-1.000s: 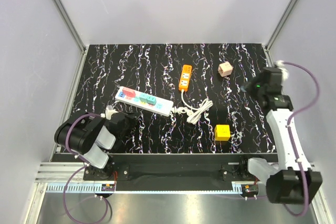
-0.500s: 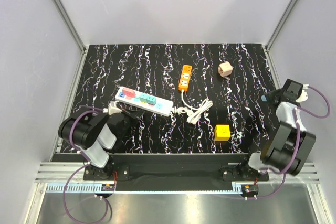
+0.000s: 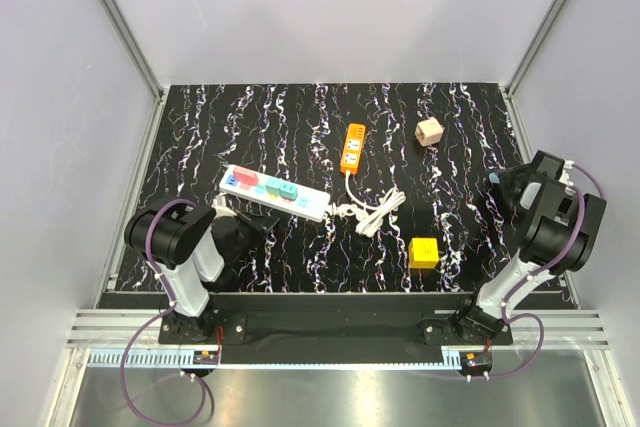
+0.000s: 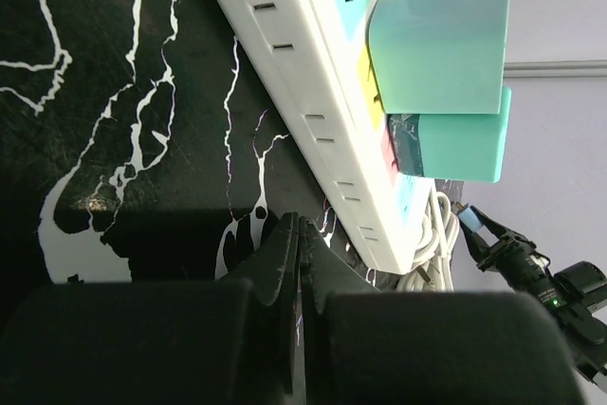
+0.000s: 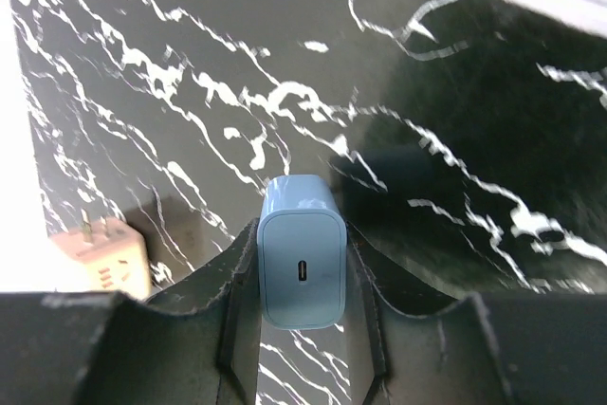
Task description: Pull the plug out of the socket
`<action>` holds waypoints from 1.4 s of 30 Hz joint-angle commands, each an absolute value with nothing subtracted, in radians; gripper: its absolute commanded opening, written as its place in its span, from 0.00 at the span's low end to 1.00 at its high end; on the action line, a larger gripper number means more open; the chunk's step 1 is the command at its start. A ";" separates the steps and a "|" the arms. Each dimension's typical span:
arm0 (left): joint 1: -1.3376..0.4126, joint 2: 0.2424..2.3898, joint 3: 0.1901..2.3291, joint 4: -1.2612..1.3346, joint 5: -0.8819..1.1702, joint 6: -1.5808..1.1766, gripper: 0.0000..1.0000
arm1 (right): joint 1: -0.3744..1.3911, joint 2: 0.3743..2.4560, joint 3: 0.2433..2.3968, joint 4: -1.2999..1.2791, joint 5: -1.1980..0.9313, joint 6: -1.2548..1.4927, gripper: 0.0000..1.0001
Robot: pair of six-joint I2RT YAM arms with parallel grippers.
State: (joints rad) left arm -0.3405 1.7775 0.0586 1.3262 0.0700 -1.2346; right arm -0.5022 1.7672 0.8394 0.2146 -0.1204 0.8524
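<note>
The long white socket strip point(image 3: 275, 194) lies at the left middle of the table, with two teal plugs point(image 3: 280, 189) standing in it. In the left wrist view the strip point(image 4: 313, 92) and the teal plugs point(image 4: 438, 45) are just ahead. My left gripper point(image 3: 250, 219) is shut and empty, low on the table beside the strip's near side; its fingertips point(image 4: 299, 234) are pressed together. My right gripper point(image 3: 503, 187) is far to the right, shut on a light-blue plug point(image 5: 301, 265), which it holds above the table, away from the strip.
A shorter orange power strip point(image 3: 353, 147) lies at the back middle. A coiled white cord point(image 3: 375, 212) lies right of the white strip. A yellow cube point(image 3: 423, 252) and a pink cube point(image 3: 430, 131) sit on the right; the pink one also shows in the right wrist view point(image 5: 104, 253).
My right arm has folded down and back toward the table's right edge, still holding the light-blue plug. My left arm has shifted slightly beside the white strip.
</note>
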 commanded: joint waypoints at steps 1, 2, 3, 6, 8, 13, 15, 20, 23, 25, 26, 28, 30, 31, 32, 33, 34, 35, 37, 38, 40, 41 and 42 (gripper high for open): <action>-0.334 1.766 -0.055 1.638 0.069 -1.187 0.02 | -0.503 1.779 0.880 0.279 -0.097 0.862 0.34; -0.334 1.769 -0.055 1.638 0.069 -1.192 0.02 | -0.503 1.779 0.887 0.269 -0.104 0.848 0.34; -0.334 1.776 -0.054 1.640 0.068 -1.196 0.03 | -0.503 1.782 0.896 0.247 -0.109 0.836 0.44; -0.334 1.805 -0.049 1.664 0.072 -1.215 0.05 | -0.496 1.776 0.926 0.163 -0.081 0.815 0.62; -0.334 1.810 -0.048 1.666 0.074 -1.224 0.05 | -0.488 1.776 0.963 0.083 -0.063 0.801 0.79; -0.334 1.804 -0.055 1.666 0.069 -1.223 0.03 | -0.436 1.712 1.040 -0.118 0.026 0.736 0.99; -0.334 1.804 -0.057 1.666 0.069 -1.224 0.04 | -0.399 1.642 1.055 -0.172 0.138 0.671 1.00; -0.341 1.812 -0.060 1.666 0.058 -1.249 0.04 | -0.289 1.525 1.103 -0.345 0.293 0.565 1.00; -0.356 1.804 -0.063 1.667 0.041 -1.253 0.03 | -0.227 1.442 1.092 -0.365 0.261 0.519 1.00; -0.376 1.796 -0.066 1.666 0.018 -1.253 0.03 | -0.169 1.402 1.091 -0.365 0.247 0.470 1.00; -0.382 1.793 -0.069 1.667 0.009 -1.253 0.03 | -0.114 1.396 1.095 -0.364 0.221 0.412 1.00; -0.408 1.778 -0.081 1.666 -0.033 -1.253 0.03 | -0.057 1.400 1.114 -0.362 0.157 0.365 1.00; -0.425 1.757 -0.089 1.666 -0.080 -1.255 0.03 | 0.050 1.420 1.129 -0.353 0.074 0.307 1.00; -0.442 1.752 -0.092 1.666 -0.093 -1.253 0.04 | 0.083 1.430 1.146 -0.350 0.052 0.292 1.00; -0.448 1.747 -0.097 1.666 -0.116 -1.255 0.05 | 0.125 1.448 1.153 -0.345 0.034 0.266 1.00; -0.454 1.741 -0.098 1.666 -0.126 -1.253 0.05 | 0.193 1.459 1.163 -0.338 0.023 0.252 1.00; -0.468 1.737 -0.101 1.666 -0.135 -1.258 0.07 | 0.234 1.468 1.178 -0.331 0.006 0.218 1.00; -0.474 1.729 -0.103 1.666 -0.153 -1.256 0.08 | 0.268 1.495 1.187 -0.333 0.008 0.204 1.00; -0.491 1.720 -0.100 1.666 -0.167 -1.247 0.10 | 0.363 1.517 1.215 -0.333 0.011 0.178 1.00; -0.494 1.707 -0.097 1.666 -0.175 -1.243 0.13 | 0.386 1.543 1.223 -0.333 0.006 0.170 1.00; -0.503 1.689 -0.083 1.666 -0.176 -1.212 0.16 | 0.449 1.566 1.239 -0.331 0.006 0.167 1.00; -0.505 1.666 -0.077 1.666 -0.166 -1.198 0.18 | 0.466 1.581 1.242 -0.333 0.008 0.167 1.00; -0.503 1.652 -0.075 1.666 -0.167 -1.186 0.18 | 0.486 1.588 1.247 -0.333 0.011 0.166 1.00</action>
